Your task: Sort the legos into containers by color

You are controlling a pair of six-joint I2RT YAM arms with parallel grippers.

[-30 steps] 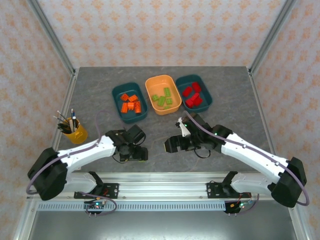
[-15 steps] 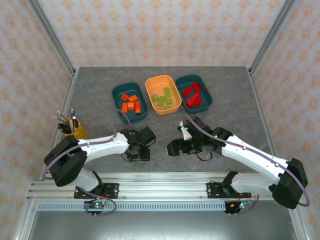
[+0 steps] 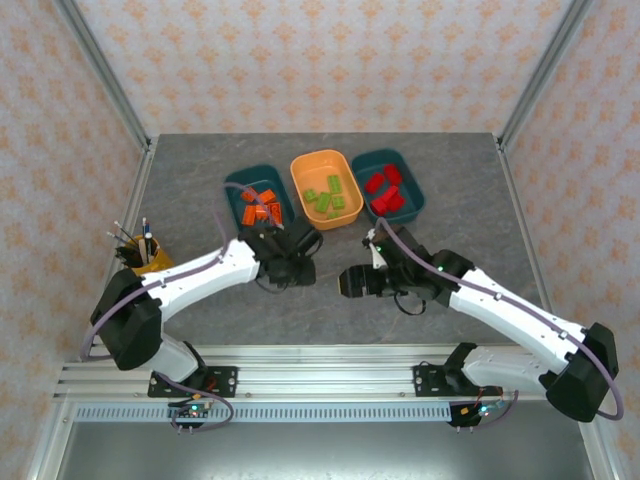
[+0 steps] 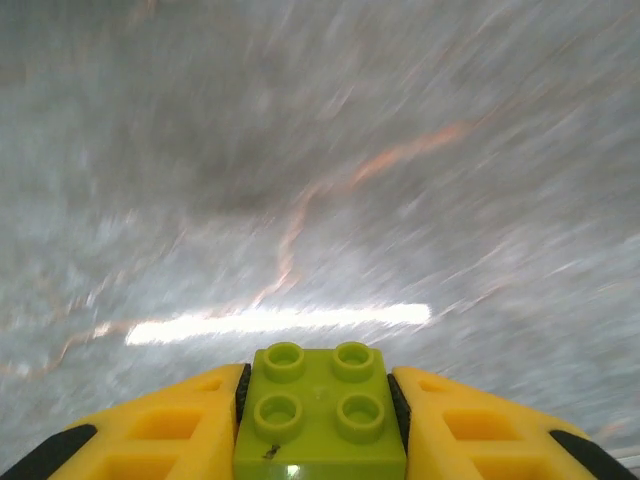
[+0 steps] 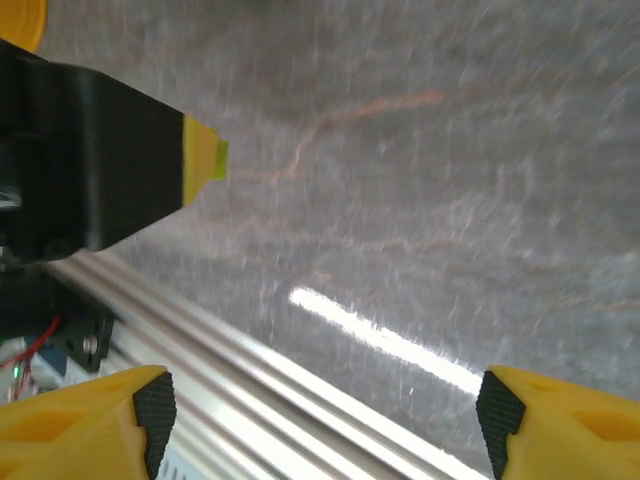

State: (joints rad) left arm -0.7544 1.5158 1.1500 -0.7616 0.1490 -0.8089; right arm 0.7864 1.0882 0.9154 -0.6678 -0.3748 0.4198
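Lime brick (image 4: 320, 410) clamped between left fingers (image 4: 150, 440); right fingers (image 5: 560, 420) spread wide above tabletop (image 5: 450, 150) beside front rail (image 5: 250, 370)

The overhead camera views the bench (image 3: 190, 205) from the near side; both wrist cameras sit close to it, the right facing the left end effector (image 5: 210, 160).

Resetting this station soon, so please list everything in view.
Table: one, grey, beneath all.
Left tray: one, teal, row's left.
Orange bricks: several, orange, in left tray.
Middle tray: one, orange, centre.
Green bricks: several, lime, in middle tray.
Right tray: one, teal, row's right.
Red bricks: several, red, in right tray.
Pen cup: one, yellow, table's left side.
Lime brick: one, lime, in left hand.
Left hand: one, yellow fingers, shut on lime brick.
Right hand: one, yellow fingers, open.
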